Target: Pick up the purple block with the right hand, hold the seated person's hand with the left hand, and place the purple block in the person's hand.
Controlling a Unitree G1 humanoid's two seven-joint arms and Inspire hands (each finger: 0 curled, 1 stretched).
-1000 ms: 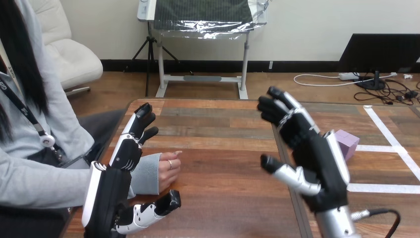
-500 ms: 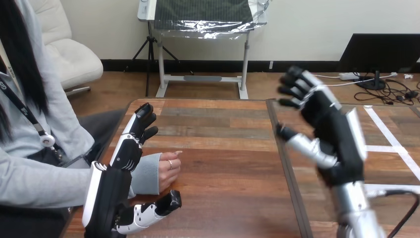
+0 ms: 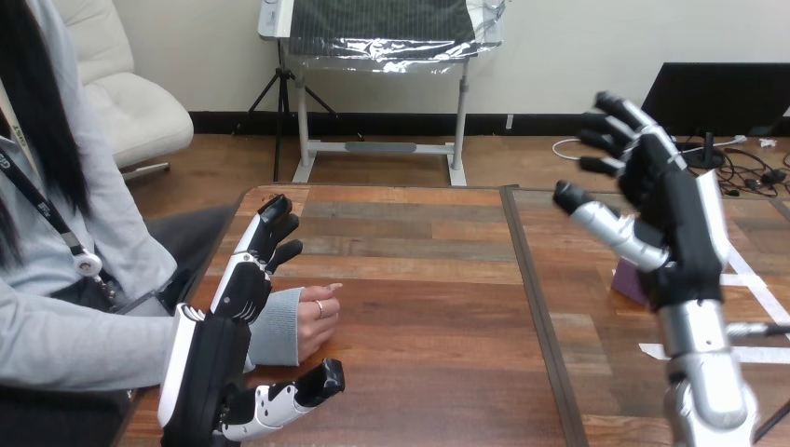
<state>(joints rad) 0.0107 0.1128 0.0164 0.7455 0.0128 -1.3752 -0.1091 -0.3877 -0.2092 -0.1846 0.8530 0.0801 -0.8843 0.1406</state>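
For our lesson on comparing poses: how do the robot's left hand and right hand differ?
The left hand is held up beside the person's hand; the right hand is raised near the purple block. The left hand's fingers point forward; the right hand's point up, spread. Both are open.

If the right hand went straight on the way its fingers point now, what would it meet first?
Likely nothing: the open right hand points up and away, past the wooden table. The purple block lies lower, by its wrist, off that line; depth is hard to judge.
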